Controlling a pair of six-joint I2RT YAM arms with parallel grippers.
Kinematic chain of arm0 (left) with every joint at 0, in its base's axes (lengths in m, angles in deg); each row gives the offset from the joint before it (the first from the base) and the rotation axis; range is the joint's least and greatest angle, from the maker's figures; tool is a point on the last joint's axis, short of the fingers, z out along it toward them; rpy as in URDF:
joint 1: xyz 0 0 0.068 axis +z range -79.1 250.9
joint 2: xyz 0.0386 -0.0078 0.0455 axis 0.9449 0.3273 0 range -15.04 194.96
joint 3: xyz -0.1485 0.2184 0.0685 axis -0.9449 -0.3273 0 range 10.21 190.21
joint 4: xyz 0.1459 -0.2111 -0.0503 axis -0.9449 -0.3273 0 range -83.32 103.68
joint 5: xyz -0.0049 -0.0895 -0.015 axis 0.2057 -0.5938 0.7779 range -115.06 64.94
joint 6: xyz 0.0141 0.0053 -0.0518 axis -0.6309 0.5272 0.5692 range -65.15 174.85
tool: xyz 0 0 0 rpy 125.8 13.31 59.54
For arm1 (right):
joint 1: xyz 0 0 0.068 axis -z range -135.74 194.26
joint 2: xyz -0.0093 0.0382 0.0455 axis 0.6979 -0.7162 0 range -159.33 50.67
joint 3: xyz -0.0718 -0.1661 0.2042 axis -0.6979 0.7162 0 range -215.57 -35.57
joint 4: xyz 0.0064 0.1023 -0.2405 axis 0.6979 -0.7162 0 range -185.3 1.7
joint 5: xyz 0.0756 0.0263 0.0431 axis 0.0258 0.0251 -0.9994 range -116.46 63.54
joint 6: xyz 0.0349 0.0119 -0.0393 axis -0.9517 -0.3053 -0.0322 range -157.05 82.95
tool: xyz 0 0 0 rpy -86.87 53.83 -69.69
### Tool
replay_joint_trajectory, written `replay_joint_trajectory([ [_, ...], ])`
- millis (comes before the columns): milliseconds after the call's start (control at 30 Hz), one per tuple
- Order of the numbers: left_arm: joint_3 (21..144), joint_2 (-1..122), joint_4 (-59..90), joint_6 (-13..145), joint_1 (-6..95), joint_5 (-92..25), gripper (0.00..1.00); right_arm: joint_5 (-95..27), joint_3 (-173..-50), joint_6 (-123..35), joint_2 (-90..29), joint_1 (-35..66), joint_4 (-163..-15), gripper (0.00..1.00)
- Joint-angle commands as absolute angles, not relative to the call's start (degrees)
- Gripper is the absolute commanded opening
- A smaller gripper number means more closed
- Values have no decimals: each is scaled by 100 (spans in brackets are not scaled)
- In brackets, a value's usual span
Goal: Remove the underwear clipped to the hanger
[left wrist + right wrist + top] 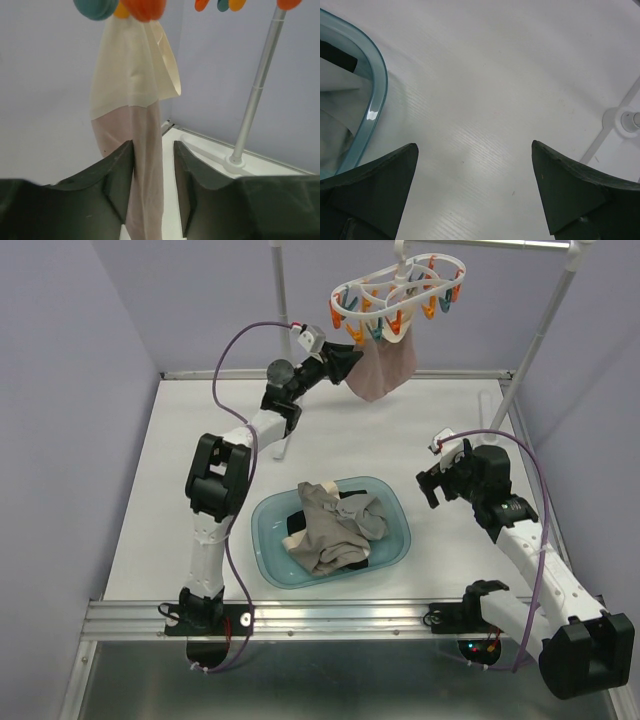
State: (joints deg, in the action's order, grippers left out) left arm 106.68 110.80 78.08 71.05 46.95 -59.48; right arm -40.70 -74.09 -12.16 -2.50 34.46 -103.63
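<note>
The step in hand looked to be the taking of the last garment: the pale pink soft cloth underwear (381,368) hung limp from the white plastic oval-ring hanger (398,290), which was hooked high on the white tubular rack pole (538,335), and the left end effector (352,358) had reached up just under the hanger with its dark wedge-shaped fingers (119,182) narrowed around the lower fold of that cloth. In the left wrist view the fabric ran down between the two pads, touching the one on the left, while a gap showed beside the other, so I could not say the grip was firm. Above the fingers the cloth turned creamy and doubled over, pinched under glossy orange and teal clothespins (122,7). The next move, as I judged it, called for the fingers to finish their pinch and then a steady pull downward and away, enough to slip the thin, slack fabric out of its clip without swinging the light hanger off its hook. Well below the hanger, on the white ribbed tabletop (200,450), the translucent teal plastic basin (385,500) held crumpled beige, grey and black garments (335,525) in a loose heap. The right end effector (432,485) hovered beside the basin, spread wide over bare tabletop and holding nothing.
</note>
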Motion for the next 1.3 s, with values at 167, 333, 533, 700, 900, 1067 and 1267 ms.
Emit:
replay_joint_trajectory([
  [167,11120,10977,7388,6575,4629,-5740,0,-4211,-7336,-1173,-163,3468,-10131,100],
  [333,10709,10679,7641,6785,4637,-5828,0,-4219,-7336,-1173,-154,3477,-10139,100],
  [533,9593,9766,8871,7409,4585,-6118,0,-4193,-7345,-1173,-163,3468,-10139,100],
  [700,8932,9228,9576,7691,4409,-6443,0,-4175,-7345,-1173,-181,3468,-10139,100],
  [900,8598,8867,9779,7630,3909,-6689,0,-4123,-7345,-1165,-216,3468,-10139,100],
  [1067,8869,8893,9314,7234,3399,-6865,0,-4096,-7354,-1173,-216,3468,-10139,100],
  [1267,9546,9306,8822,6918,2977,-6875,0,-4052,-7354,-1165,-225,3468,-10139,100],
])
